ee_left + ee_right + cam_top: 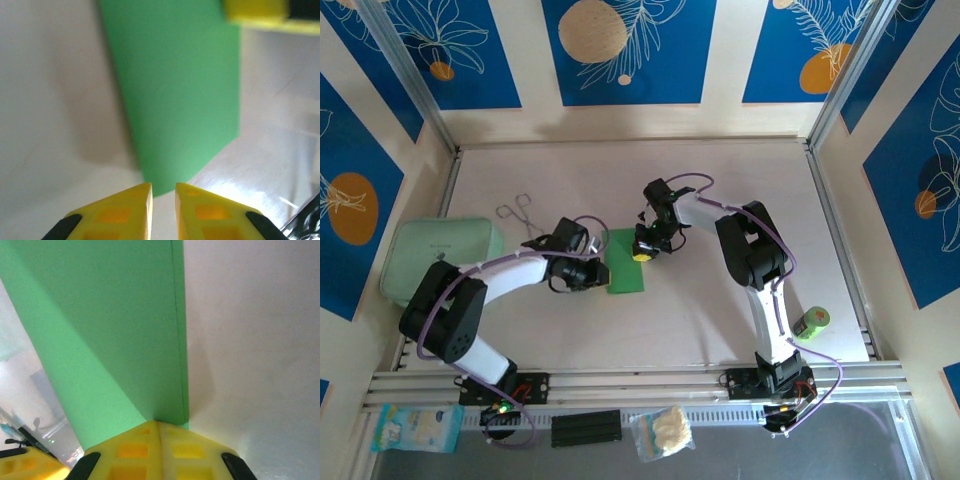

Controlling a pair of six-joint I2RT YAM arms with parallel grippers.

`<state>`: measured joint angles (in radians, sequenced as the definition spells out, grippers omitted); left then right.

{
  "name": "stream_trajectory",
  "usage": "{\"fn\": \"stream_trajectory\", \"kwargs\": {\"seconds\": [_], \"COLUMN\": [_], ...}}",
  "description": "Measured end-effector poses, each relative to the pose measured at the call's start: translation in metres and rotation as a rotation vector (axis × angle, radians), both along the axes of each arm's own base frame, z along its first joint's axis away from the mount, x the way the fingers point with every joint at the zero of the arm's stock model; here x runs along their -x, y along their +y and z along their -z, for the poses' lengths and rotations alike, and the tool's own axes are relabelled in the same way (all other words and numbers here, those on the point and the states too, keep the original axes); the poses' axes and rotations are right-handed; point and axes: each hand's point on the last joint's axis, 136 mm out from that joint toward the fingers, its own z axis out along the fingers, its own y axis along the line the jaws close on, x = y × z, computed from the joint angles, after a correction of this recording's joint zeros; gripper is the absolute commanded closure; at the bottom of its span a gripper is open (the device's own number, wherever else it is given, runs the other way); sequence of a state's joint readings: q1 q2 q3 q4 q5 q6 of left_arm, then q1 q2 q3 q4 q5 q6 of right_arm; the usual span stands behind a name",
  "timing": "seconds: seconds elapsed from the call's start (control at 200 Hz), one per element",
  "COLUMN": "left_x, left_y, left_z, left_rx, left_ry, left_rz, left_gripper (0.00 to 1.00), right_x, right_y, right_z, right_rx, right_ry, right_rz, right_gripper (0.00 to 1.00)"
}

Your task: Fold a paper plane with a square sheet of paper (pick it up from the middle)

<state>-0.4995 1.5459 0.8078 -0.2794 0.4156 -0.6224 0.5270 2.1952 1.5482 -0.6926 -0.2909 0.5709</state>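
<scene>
To crease cleanly, the right fingers should pin the green sheet of paper flat on the bench while the left fingers run along the fold without dragging it. The right fingers are pressed together, touching the sheet's edge. The left fingers stand a slit apart, empty, just short of its corner.

A robotics lab cell: a white tabletop fenced by aluminium rails and blue leaf-print wall panels, left arm and right arm bolted on.
</scene>
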Motion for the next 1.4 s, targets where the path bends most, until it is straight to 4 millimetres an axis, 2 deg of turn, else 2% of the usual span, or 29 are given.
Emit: {"fn": "stream_trajectory", "kwargs": {"seconds": [0.13,0.275,0.415,0.485,0.555,0.655,0.81,0.995,1.131,1.241,1.401], "left_x": [-0.031,-0.06,-0.071,-0.075,-0.079,-0.086,-0.092,-0.096,-0.095,-0.095,-0.102], "left_y": [-0.004,-0.011,-0.012,-0.01,-0.005,0.004,0.012,0.005,-0.004,-0.01,-0.022], "left_z": [-0.019,-0.018,-0.015,-0.016,-0.017,-0.017,-0.02,-0.027,-0.023,-0.013,-0.009], "left_rx": [0.045,0.073,0.079,0.084,0.089,0.093,0.103,0.153,0.19,0.203,0.223], "left_ry": [-0.055,-0.061,-0.053,-0.053,-0.047,-0.048,-0.047,-0.053,-0.024,0.014,0.036], "left_rz": [-0.056,-0.096,-0.123,-0.142,-0.17,-0.211,-0.252,-0.241,-0.214,-0.195,-0.163], "left_gripper": [0.78,0.79,0.75,0.73,0.69,0.67,0.67,0.71,0.76,0.79,0.81], "right_x": [-0.004,-0.018,-0.036,-0.038,-0.031,-0.01,0.02,0.035,0.034,0.028,0.022], "right_y": [-0.001,-0.012,-0.011,-0.008,-0.004,0.006,0.027,0.039,0.027,0.008,-0.012], "right_z": [-0.004,-0.011,-0.028,-0.038,-0.047,-0.054,-0.046,-0.036,-0.026,-0.018,-0.015], "right_rx": [0.041,0.111,0.093,0.069,0.041,0.001,-0.041,-0.047,-0.006,0.016,0.019], "right_ry": [-0.029,-0.077,-0.141,-0.163,-0.173,-0.152,-0.089,-0.068,-0.087,-0.098,-0.115], "right_rz": [-0.014,-0.014,-0.012,-0.013,-0.016,-0.024,-0.057,-0.115,-0.161,-0.191,-0.239], "right_gripper": [0.96,0.88,0.81,0.8,0.8,0.8,0.82,0.85,0.87,0.86,0.87]}}
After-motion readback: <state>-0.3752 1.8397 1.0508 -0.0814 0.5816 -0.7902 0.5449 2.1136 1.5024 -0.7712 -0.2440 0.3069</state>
